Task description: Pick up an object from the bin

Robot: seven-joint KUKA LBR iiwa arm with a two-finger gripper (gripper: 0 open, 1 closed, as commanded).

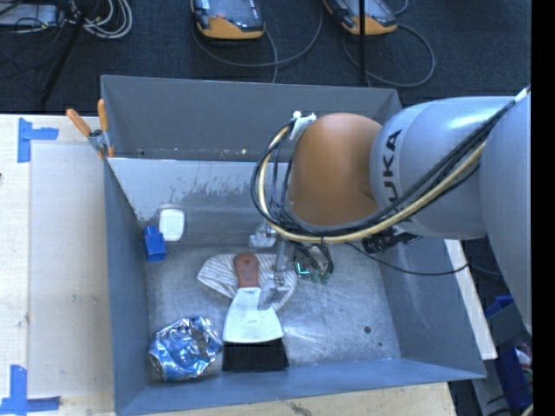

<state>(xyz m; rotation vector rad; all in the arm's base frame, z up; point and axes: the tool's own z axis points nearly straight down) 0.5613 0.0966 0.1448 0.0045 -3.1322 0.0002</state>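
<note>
The end effector [279,282] is seen lowered into the grey metal bin [260,137], beneath the arm's orange cover [334,170]. It is placed just to the right of the narrow upper end of a white plastic hand brush with black bristles [251,323]. Whether the end effector is apart or together cannot be told. The brush is laid flat on the bin floor, with its bristles turned toward the near wall. At the brush's narrow end its small brown rounded handle [247,269] is found. It rests on a pale ribbed shell-like object [217,277] that is spread out to the brush's upper left. Just left of the bristles a crumpled blue foil wrapper [182,347] is seen. Well apart from the brush, up and to its left, a small blue block [154,243] and a white rounded block [172,224] are set just beside each other.
</note>
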